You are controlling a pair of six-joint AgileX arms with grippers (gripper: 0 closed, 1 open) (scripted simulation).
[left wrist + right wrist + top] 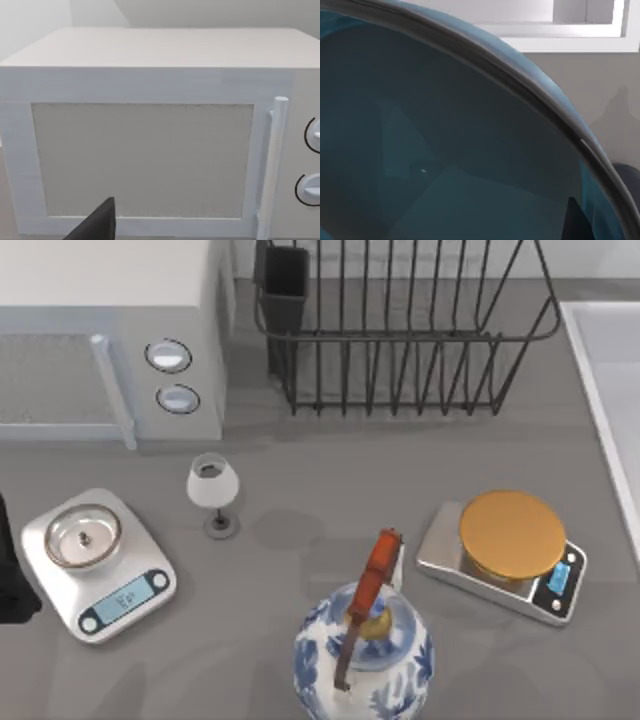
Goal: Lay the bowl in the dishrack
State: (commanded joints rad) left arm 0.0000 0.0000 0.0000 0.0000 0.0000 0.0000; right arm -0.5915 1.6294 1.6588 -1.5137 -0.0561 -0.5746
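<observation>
Open tabletop (330, 455) in front of the dishrack (400, 330). Microwave (110, 330) stands just left of the rack; wine glass (213, 492), two scales (98, 562) (505, 552) and teapot (362, 650) crowd the near side.

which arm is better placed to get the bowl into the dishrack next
Likely the right: its wrist view looks closely into the teal bowl. The left arm sits at the table's left edge facing the microwave, away from the dishrack.

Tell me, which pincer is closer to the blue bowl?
Right. The right pincer is right up against the bowl; the left pincer is elsewhere, facing the microwave.
</observation>
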